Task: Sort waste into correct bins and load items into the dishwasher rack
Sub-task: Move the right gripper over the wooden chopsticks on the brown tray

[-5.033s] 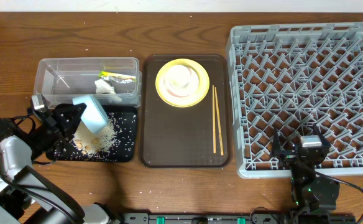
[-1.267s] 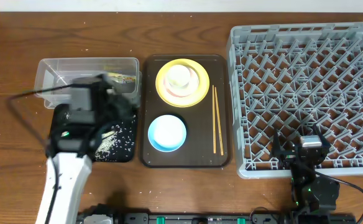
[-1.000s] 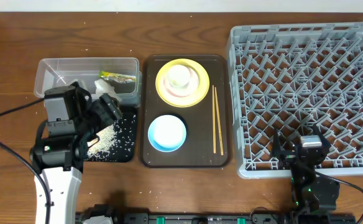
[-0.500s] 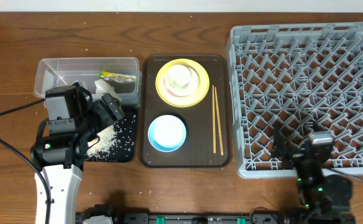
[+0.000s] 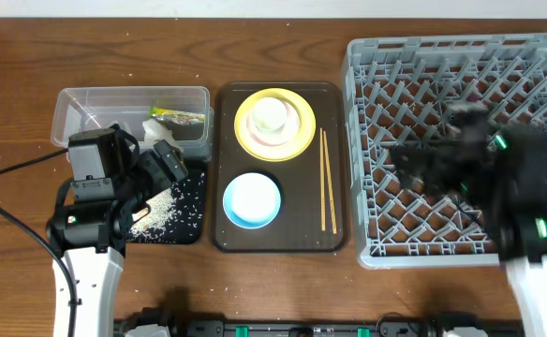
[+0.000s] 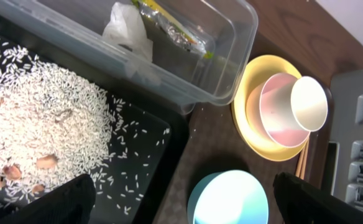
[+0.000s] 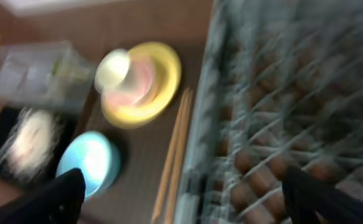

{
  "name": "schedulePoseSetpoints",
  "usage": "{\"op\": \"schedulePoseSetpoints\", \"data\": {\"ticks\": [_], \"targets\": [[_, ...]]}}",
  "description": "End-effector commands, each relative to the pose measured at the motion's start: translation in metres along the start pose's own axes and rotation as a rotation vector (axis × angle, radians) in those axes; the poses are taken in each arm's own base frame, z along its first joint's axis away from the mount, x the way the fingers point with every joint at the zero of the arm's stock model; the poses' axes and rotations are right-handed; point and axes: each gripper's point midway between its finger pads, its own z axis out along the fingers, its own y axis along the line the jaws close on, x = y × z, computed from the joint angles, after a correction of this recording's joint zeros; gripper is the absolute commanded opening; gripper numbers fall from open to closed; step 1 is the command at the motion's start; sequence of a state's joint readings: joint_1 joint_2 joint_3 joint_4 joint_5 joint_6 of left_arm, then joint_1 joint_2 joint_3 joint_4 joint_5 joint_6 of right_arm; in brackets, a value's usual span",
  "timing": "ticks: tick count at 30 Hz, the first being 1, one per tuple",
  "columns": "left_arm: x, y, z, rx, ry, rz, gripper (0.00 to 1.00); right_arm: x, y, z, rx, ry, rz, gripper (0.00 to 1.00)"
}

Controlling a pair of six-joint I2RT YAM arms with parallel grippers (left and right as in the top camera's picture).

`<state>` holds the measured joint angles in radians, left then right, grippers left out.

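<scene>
The left tool (image 5: 165, 161) gapes wide and empty over the black tray (image 5: 197, 234), where rice (image 5: 156, 208) lies heaped. The right tool (image 7: 192, 198), blurred, spreads wide as well, above the rack (image 5: 442, 42). The bowl (image 5: 252, 200) sits on the brown tray (image 5: 283, 234), chopsticks (image 5: 327, 183) beside it; beyond, the cup (image 5: 271, 116) on the plate (image 5: 300, 140). In the tub (image 5: 86, 103) lie tissue (image 5: 156, 129) and wrapper (image 5: 180, 115).
</scene>
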<state>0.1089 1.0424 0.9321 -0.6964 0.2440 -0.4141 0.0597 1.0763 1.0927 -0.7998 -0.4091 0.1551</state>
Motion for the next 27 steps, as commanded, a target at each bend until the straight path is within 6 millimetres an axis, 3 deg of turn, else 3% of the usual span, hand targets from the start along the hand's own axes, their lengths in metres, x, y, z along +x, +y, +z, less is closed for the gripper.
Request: {"op": "schedulePoseSetpoints", "data": {"ticks": [1,5,12,13,17,19,23,27], "targets": [[-0.008,-0.003,-0.004,0.005,-0.021,0.014,0.95,0.003,0.035,0.03,-0.094,0.152,0.038,0.99],[-0.008,-0.003,-0.004,0.005,-0.021,0.014,0.95,0.021,0.066,0.079,-0.095,0.257,0.014,0.99],[-0.008,-0.003,-0.004,0.005,-0.021,0.014,0.95,0.046,0.125,0.147,-0.21,0.301,-0.105,0.99],[-0.008,-0.003,-0.004,0.005,-0.021,0.014,0.95,0.057,0.129,0.16,-0.216,0.326,-0.117,0.78],[-0.008,-0.003,-0.004,0.005,-0.021,0.014,0.95,0.075,0.119,0.179,-0.167,0.388,-0.078,0.49],[-0.008,-0.003,-0.004,0.005,-0.021,0.014,0.95,0.082,0.103,0.188,-0.082,0.408,-0.054,0.41],[-0.008,-0.003,-0.004,0.005,-0.021,0.014,0.95,0.099,0.08,0.201,0.055,0.445,0.027,0.3],[-0.008,-0.003,-0.004,0.005,-0.021,0.013,0.95,0.113,0.067,0.212,0.171,0.448,0.031,0.33]]}}
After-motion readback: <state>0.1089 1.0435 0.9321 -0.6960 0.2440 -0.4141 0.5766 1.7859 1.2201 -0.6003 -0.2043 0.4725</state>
